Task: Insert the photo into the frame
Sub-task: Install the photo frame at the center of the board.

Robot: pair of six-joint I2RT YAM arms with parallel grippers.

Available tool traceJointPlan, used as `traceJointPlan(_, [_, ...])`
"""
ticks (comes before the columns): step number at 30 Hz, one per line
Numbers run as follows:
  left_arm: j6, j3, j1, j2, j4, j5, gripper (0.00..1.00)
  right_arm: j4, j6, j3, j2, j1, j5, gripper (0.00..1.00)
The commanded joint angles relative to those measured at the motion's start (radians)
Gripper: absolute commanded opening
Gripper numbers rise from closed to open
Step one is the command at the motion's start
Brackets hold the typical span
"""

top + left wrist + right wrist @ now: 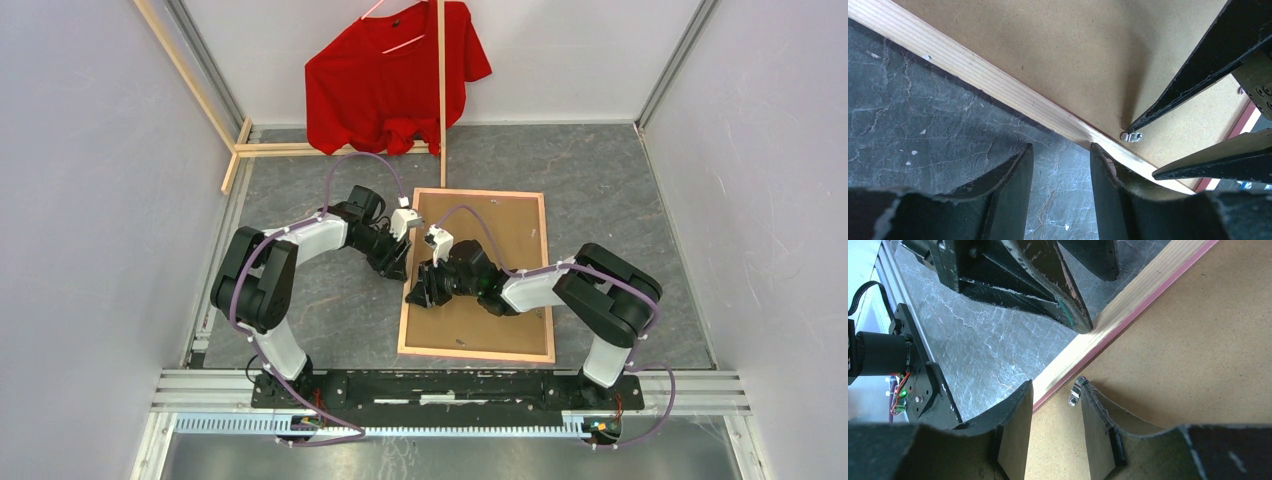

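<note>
The frame [478,354] lies face down on the grey table, pale wood side up, with a brown backing board [500,235] inside it. The photo is hidden. My left gripper [398,258] is open at the frame's left rail [973,75]: one fingertip rests on the wood, and only table shows between the fingers [1060,147]. My right gripper [420,290] is also open and straddles the rail's inner pink edge [1128,310]. Its fingertip touches a small metal clip [1075,392] on the board [1198,350]. That clip [1131,136] shows in the left wrist view too.
A red shirt [395,75] hangs on a wooden-stick rack [441,90] at the back. Pale walls close in left, right and behind. An aluminium rail [450,385] carrying the arm bases runs along the near edge.
</note>
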Motion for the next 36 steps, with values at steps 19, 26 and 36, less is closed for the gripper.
traceJointPlan(19, [-0.014,0.026,0.006,0.014,0.018,-0.012,0.51,0.036,0.023,0.003,0.046,0.015,-0.077,0.37])
traceJointPlan(26, [-0.015,0.026,0.005,0.011,0.017,-0.015,0.51,0.041,0.028,0.004,0.052,0.016,-0.093,0.37])
traceJointPlan(36, [-0.053,0.043,0.019,0.007,0.038,-0.03,0.51,-0.038,-0.031,0.034,-0.032,-0.054,-0.056,0.43])
